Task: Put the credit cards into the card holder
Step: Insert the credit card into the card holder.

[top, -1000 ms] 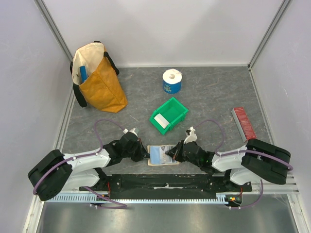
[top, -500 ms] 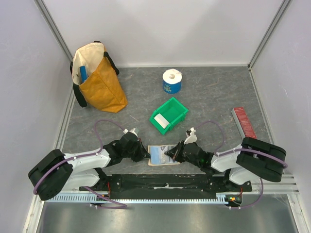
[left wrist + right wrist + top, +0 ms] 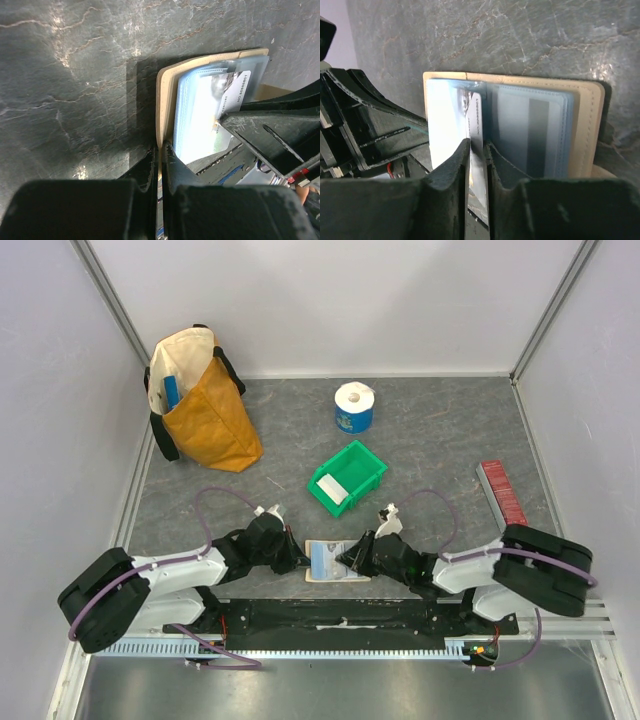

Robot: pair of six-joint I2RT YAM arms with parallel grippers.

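- Top view: the right claw [image 3: 352,558] has edged left, further over the open card holder [image 3: 330,579]. The holder lies between it and the left claw [image 3: 298,562], so delivery looks close.
- Left wrist view: the left claw is pinched together on the card holder's tan cover edge. A pale credit card [image 3: 205,115] sits in the clear pockets just ahead of it.
- Right wrist view: the right claw's fingers stand slightly apart around a credit card's edge. Whether they grip it, I cannot tell. The holder lies directly beneath and ahead.

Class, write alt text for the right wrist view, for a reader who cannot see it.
The right gripper straddles a pale card, seen edge-on, over the open tan card holder, which lies on a grey marbled table.
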